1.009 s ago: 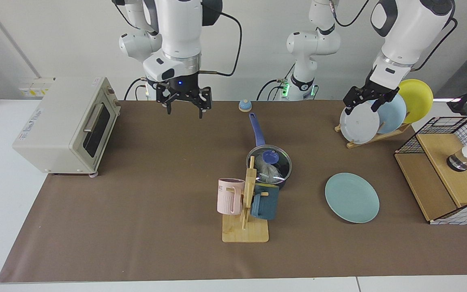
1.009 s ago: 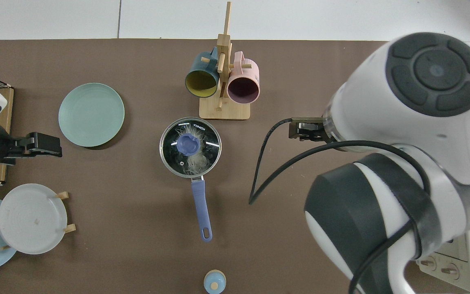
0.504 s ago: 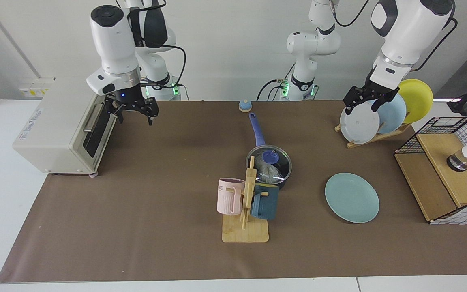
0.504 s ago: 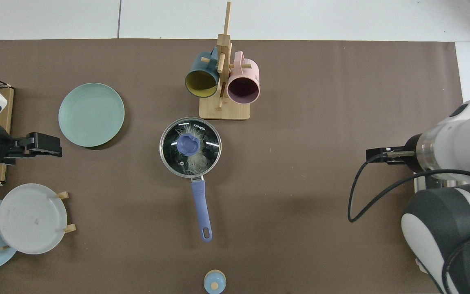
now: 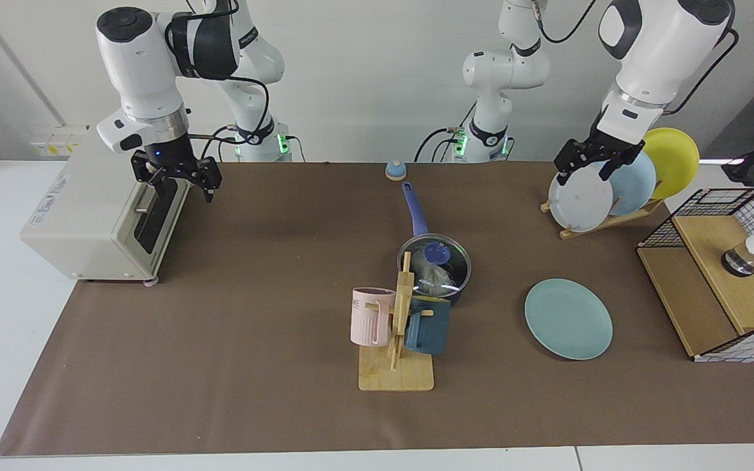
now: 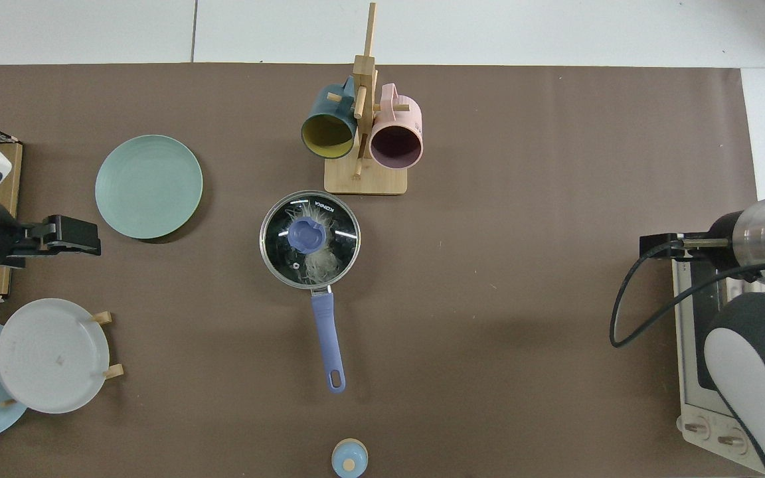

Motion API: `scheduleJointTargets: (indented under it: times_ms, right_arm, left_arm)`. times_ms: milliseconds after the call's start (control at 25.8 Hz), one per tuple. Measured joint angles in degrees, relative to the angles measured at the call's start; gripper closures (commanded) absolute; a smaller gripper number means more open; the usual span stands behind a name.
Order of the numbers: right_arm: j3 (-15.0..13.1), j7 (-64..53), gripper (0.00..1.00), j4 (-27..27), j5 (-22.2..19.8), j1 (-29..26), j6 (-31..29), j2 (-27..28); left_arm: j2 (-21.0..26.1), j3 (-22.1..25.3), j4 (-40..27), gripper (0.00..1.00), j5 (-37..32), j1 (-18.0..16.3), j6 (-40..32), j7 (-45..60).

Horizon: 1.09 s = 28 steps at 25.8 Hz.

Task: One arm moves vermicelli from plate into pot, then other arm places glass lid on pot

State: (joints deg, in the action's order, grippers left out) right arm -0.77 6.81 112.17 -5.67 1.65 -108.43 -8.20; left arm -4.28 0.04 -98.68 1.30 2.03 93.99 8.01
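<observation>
Right gripper (image 5: 176, 180) hangs with fingers apart by the toaster oven (image 5: 99, 203); left gripper (image 5: 590, 165) likewise apart. Glass lid (image 6: 309, 240), marked "KONKA", covers pot (image 6: 322, 317) holding vermicelli (image 6: 319, 257); plate (image 6: 149, 186) at ten o'clock.

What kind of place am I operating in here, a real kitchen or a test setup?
Most likely a lab bench staged as a kitchen, not a real one. Two robot arms stand at a table under a brown mat, with a toaster oven, a mug rack and a plate rack laid out as props.
</observation>
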Motion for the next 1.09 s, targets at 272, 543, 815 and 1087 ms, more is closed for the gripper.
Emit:
scheduleJointTargets:
  times_ms: [272,543,815,1087]
  right_arm:
    - [0.0,-1.0,0.00,-5.6,1.0,-0.3,4.7,1.5]
    - [0.0,-1.2,0.00,-9.1,3.5,-2.1,5.9,2.9]
    - [0.0,-1.5,0.00,-13.0,3.6,-3.4,9.8,3.1]
    - [0.5,-1.6,0.00,-17.0,3.8,-3.4,12.6,5.3]
  left_arm:
    - [0.0,0.0,0.0,0.00,0.0,0.0,0.0,0.0]
    - [0.0,0.0,0.0,0.00,0.0,0.0,0.0,0.0]
    - [0.0,0.0,0.0,0.00,0.0,0.0,0.0,0.0]
    - [0.0,0.0,0.0,0.00,0.0,0.0,0.0,0.0]
